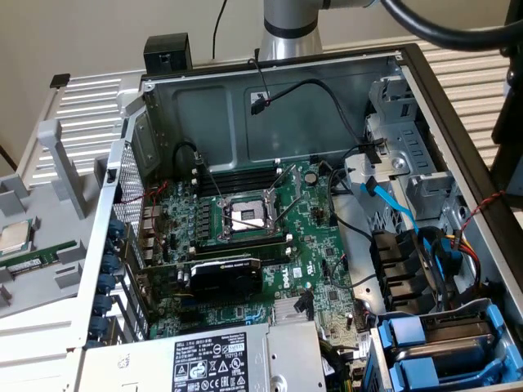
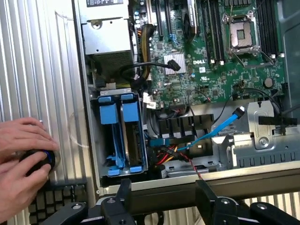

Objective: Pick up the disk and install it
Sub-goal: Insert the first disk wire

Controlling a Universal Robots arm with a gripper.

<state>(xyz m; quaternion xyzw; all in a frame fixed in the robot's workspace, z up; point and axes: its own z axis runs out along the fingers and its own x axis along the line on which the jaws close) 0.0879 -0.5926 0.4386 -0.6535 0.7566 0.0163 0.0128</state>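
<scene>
My gripper [image 2: 163, 183] is open, its two black fingers [image 2: 124, 190] spread wide with nothing between them. It hangs over the rim of the open computer case [image 2: 243, 171], close to the drive cage [image 2: 95, 140]. Two bright blue carrier frames [image 2: 108, 112] stand side by side in that cage, which also appears in the exterior view [image 1: 445, 347]. A grey drive body [image 2: 134, 140] seems to sit in one carrier. I cannot tell whether it is the disk, since its labelled face is hidden.
A green motherboard [image 1: 245, 237] with an open CPU socket [image 1: 248, 216] lies in the case. The grey power supply [image 1: 212, 359] sits beside the cage. A blue data cable [image 2: 220, 126] and loose wires cross near the cage. A person's hands [image 2: 21, 154] rest on a black knob [image 2: 40, 161].
</scene>
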